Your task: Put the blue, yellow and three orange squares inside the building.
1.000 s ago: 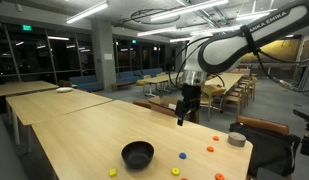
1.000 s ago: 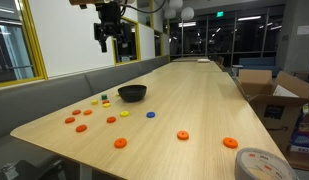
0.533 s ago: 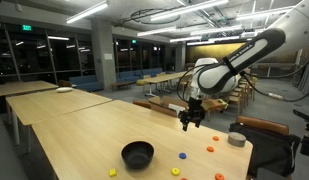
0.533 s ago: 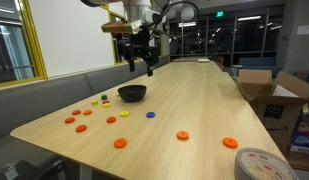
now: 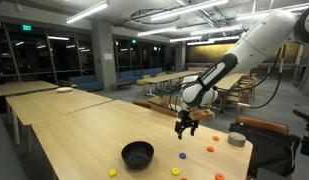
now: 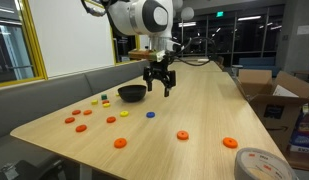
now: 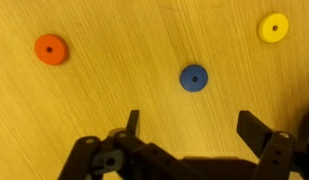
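The pieces are small round discs on the wooden table. In the wrist view a blue disc [image 7: 194, 77] lies just ahead of my gripper [image 7: 196, 128], with an orange disc [image 7: 50, 48] and a yellow disc [image 7: 274, 27] to either side. My gripper is open and empty, above the table near the black bowl [image 6: 132, 93] in both exterior views [image 5: 183, 128] [image 6: 159, 88]. The blue disc [image 6: 150, 114], yellow disc [image 6: 124, 114] and several orange discs [image 6: 111, 120] lie in front of the bowl. The inside of a building is in view.
More orange discs [image 6: 182, 135] [image 6: 230, 143] lie near the table's near end. A grey tape roll [image 6: 256, 165] [image 5: 237, 139] stands at the table corner. Small green and yellow pieces [image 6: 103, 98] lie by the bowl. Cardboard boxes [image 6: 269, 95] stand beside the table.
The arm has swung across the table and come down. The gripper now hovers low beside the bowl over the blue disc. It stays open.
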Robot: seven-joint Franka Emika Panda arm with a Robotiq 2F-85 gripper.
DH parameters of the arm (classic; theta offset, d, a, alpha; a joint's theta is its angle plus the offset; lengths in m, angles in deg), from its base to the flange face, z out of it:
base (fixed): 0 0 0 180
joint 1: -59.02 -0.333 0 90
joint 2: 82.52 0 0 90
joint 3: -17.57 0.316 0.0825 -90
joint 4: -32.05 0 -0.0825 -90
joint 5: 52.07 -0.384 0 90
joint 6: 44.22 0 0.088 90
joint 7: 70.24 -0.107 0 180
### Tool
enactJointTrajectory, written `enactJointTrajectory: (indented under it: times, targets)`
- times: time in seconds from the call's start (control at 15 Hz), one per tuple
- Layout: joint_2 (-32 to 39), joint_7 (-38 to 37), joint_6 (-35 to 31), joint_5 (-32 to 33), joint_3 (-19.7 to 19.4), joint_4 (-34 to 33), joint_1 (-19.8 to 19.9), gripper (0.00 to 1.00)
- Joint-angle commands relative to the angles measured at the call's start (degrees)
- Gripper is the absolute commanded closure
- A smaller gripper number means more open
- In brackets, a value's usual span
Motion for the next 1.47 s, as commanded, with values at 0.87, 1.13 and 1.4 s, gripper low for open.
enactJointTrajectory:
  times: [0.87, 1.13, 1.4]
  targets:
    - [11.9, -2.4, -7.1, -6.7, 0.5, -3.7, -0.2, 0.0]
    - [12.9, -7.9, -9.4, -4.4, -1.0, -2.1, -2.8, 0.0]
    - [12.3, -13.8, -11.7, -1.7, -2.9, -0.1, -5.8, 0.0]
